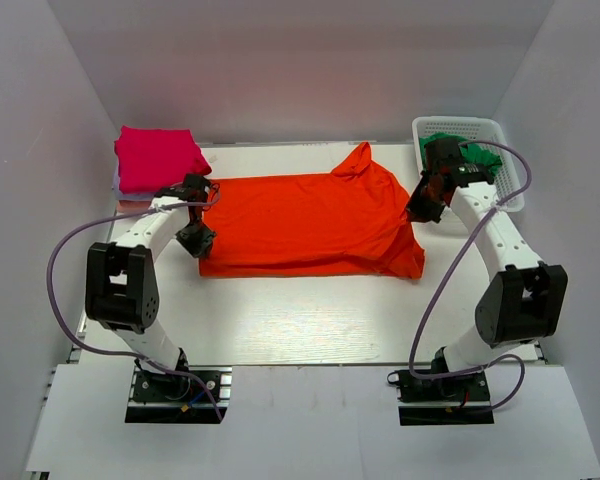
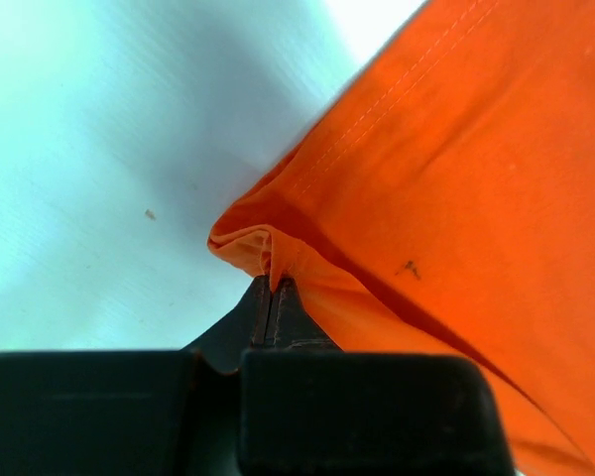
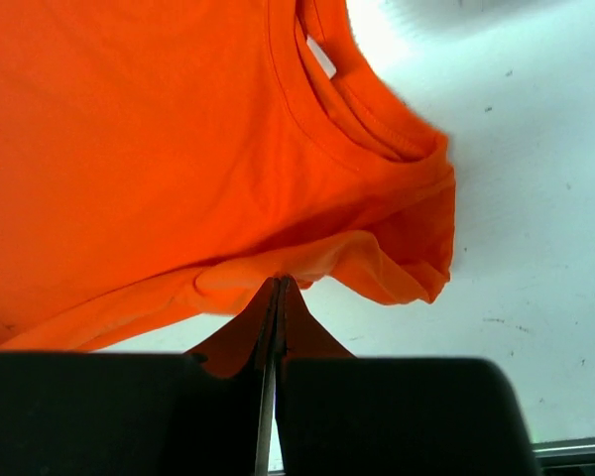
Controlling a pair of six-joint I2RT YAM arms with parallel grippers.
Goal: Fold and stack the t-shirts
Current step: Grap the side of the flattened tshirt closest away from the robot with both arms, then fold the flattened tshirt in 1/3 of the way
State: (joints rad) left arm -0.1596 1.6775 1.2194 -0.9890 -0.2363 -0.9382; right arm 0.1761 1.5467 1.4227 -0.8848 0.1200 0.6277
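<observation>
My left gripper [image 2: 275, 290] is clamped on a hem corner of the bright orange-red cloth t-shirt [image 1: 310, 225]. My right gripper [image 3: 280, 285] is clamped on a fold at its collar end. The shirt stretches sideways between them on the white table [image 1: 300, 320]. The folded magenta shirts [image 1: 158, 155] sit far left and a white plastic basket [image 1: 458, 126] far right.

I see the orange-red t-shirt [image 1: 305, 222] spread flat across the middle of the desk [image 1: 300, 320], collar toward the right edge; the magenta t-shirt [image 1: 158, 155] lies folded at the far left corner; the green t-shirt [image 1: 480, 155] sits crumpled in the basket [image 1: 460, 124] at the far right corner.
</observation>
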